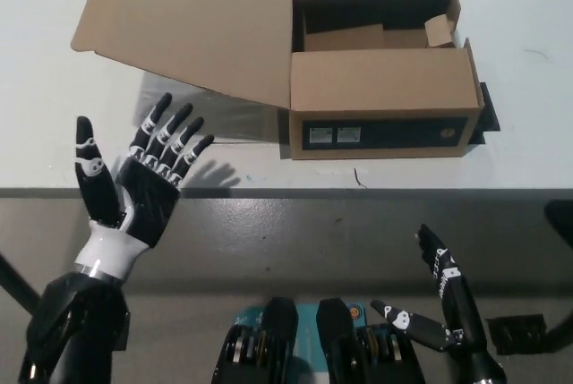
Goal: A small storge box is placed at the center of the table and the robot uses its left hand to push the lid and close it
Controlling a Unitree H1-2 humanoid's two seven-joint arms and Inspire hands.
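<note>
box [380, 89] brown (black front panel) | table [54, 133] pale grey

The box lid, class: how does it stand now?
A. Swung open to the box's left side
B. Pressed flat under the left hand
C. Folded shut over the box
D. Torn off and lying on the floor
A: the lid spreads out left of the open box, and the open left hand is below it, not touching.

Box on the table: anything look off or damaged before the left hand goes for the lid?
Mostly normal. The cardboard box sits square, its lid open to its left. One oddity: a small flap inside the far right corner is bent inward. The left hand is open near the table edge; the right hand rests low.
</note>
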